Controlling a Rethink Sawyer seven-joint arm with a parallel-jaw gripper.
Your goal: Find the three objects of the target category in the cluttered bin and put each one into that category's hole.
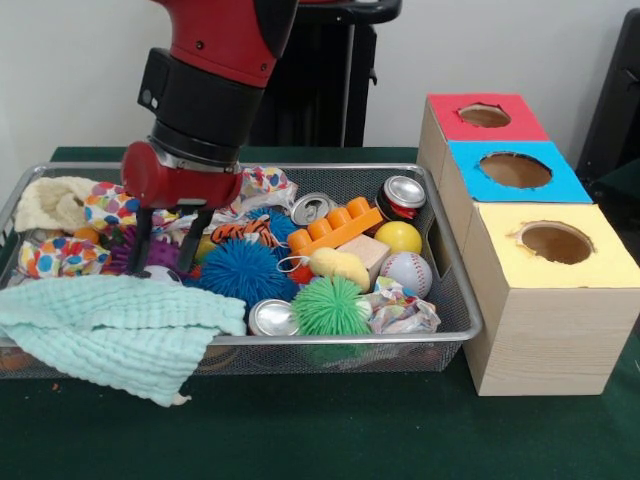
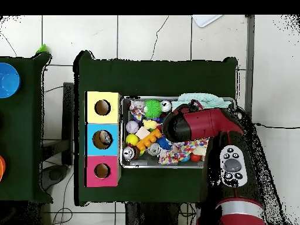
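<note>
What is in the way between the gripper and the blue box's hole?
The gripper hangs open at the bin's left part. Between it and the hole lie piled toys, such as the orange block and a can, then the bin wall. All are low, so lifting over them would likely clear them.

A mint cloth [image 1: 115, 325] drapes beside spiky balls [image 1: 330, 305] (green, blue).

My bin [image 1: 455, 300] is a wide, shallow tray of silver wire mesh. It sits flat on the table, crowded to the rim. I cannot pick out the clear crinkly containers among the clutter. The hole [image 1: 515, 170] is round and dark, in the blue-topped box [image 1: 560, 187] just beside the bin. From overhead, something pale glints inside it.
</note>
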